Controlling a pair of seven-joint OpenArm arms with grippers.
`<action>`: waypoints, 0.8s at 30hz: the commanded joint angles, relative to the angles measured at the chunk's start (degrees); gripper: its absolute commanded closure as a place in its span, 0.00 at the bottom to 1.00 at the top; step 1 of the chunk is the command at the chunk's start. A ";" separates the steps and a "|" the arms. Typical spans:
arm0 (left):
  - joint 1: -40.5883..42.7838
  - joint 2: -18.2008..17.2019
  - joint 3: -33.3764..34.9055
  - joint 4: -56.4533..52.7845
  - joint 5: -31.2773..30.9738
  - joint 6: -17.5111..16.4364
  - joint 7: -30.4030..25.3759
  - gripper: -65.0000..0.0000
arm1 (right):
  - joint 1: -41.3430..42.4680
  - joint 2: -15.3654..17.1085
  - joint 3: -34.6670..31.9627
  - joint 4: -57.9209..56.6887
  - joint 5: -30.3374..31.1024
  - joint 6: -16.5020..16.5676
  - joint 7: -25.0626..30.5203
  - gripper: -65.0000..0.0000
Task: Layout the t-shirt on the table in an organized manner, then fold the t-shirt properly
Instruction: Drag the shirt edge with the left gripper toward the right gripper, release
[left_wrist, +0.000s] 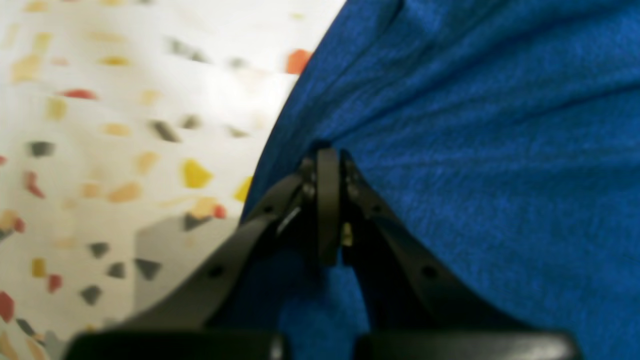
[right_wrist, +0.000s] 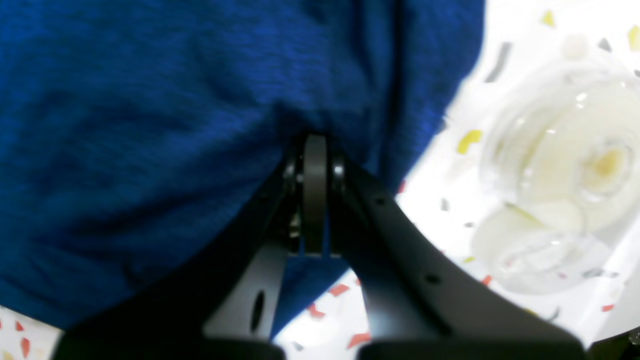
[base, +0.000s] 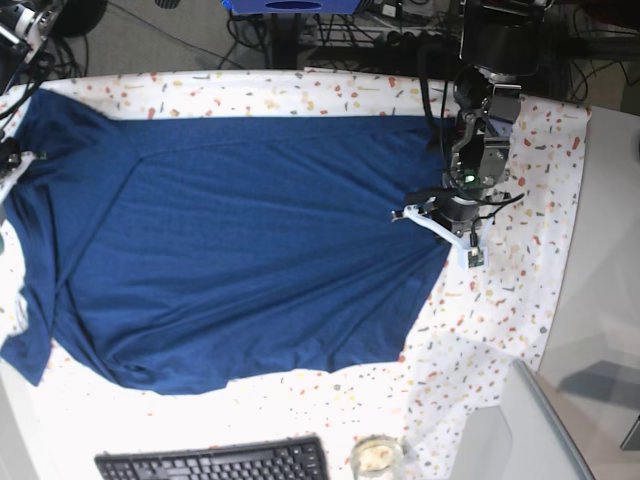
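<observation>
The left pincer (left_wrist: 327, 165) clamps an edge of the navy t-shirt (base: 240, 250), and the right pincer (right_wrist: 315, 150) pinches another fold of it. The garment lies spread across the speckled desk (base: 520, 300), beside a clear spool (right_wrist: 565, 165) and near a black keyboard (base: 215, 462). No legible writing shows.

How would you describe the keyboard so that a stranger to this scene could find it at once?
Start from the t-shirt, the big blue garment spread over the speckled table. In the base view, look below its lower hem to the picture's bottom edge. There lies the keyboard, black with rows of keys, unlike the clear round container beside it.
</observation>
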 joint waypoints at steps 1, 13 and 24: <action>-0.18 -1.44 -0.29 0.14 0.42 1.37 1.55 1.00 | 0.20 1.39 0.21 0.27 -1.47 -0.38 -1.10 0.99; -6.86 -2.23 -0.20 1.28 0.25 1.37 1.99 1.00 | -1.47 -0.46 0.12 7.65 -1.47 -0.38 -3.04 0.99; 2.63 3.22 0.32 20.89 0.42 1.11 10.60 1.00 | -5.77 -6.08 -0.14 29.28 -1.20 -0.38 -7.70 0.98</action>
